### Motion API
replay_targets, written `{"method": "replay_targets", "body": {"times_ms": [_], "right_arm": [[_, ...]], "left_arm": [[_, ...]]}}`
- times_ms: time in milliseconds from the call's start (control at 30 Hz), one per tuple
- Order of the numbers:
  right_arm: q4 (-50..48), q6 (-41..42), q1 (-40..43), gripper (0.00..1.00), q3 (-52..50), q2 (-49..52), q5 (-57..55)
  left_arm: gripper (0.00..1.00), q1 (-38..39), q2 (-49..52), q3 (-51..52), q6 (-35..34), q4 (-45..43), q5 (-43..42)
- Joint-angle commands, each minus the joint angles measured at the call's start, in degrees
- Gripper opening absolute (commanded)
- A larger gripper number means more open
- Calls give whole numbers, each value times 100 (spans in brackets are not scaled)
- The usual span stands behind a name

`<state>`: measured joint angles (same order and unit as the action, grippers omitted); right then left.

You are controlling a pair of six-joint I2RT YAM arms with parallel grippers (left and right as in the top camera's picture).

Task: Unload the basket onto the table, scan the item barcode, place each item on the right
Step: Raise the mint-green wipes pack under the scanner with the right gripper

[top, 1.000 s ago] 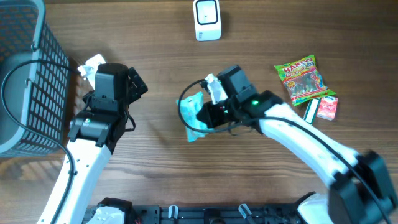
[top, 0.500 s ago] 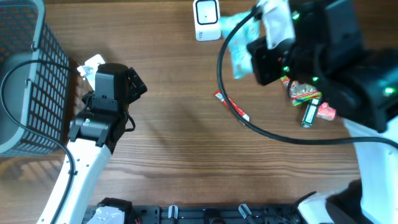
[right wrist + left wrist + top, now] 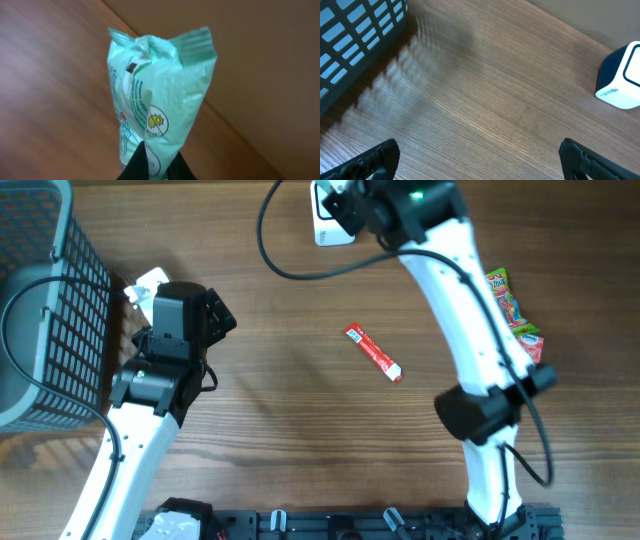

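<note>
In the right wrist view my right gripper (image 3: 155,169) is shut on the bottom of a mint-green packet (image 3: 162,95), which stands up in front of the camera, well above the table. Overhead, the right arm reaches to the far edge, and the right gripper (image 3: 350,204) hangs over the white barcode scanner (image 3: 326,220); the packet itself is hidden there. My left gripper (image 3: 222,315) stays at the left near the basket, open and empty. Its fingers (image 3: 380,157) stand wide apart over bare wood, with the scanner (image 3: 622,77) at the right edge of the left wrist view.
A grey-blue plastic basket (image 3: 45,310) fills the left side, and its wall (image 3: 355,35) is close to the left gripper. A red stick packet (image 3: 373,353) lies mid-table. A candy bag (image 3: 505,295) and a small pink box (image 3: 530,345) lie at the right, partly behind the right arm.
The right arm lifted the green packet from mid-table and swung it up to the scanner at the far edge. The red stick packet now shows where it lay. The left arm stayed still.
</note>
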<state>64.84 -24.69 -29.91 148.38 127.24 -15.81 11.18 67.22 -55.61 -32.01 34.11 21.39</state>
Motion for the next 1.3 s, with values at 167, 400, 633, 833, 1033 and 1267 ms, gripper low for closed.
{"method": "replay_targets", "body": {"times_ms": [167, 400, 633, 833, 1033, 1267], "right_arm": [[-1985, -828, -11, 4, 114, 1058, -1209], [-3759, -308, -13, 4, 0, 2081, -2417], [-4524, 584, -31, 4, -2, 2662, -3154], [-4638, 1045, -90, 4, -2, 2813, -3176], [-4459, 1451, -197, 4, -2, 2815, -3176], [-4234, 1480, -343, 4, -2, 2815, -3536]], "left_arm": [[100, 15, 17, -17, 26, -17, 120], [100, 15, 17, -17, 26, -17, 120], [100, 15, 17, -17, 26, -17, 120], [100, 15, 17, -17, 26, -15, 120], [100, 15, 17, -17, 26, -15, 120], [100, 15, 17, -17, 26, -15, 120]]}}
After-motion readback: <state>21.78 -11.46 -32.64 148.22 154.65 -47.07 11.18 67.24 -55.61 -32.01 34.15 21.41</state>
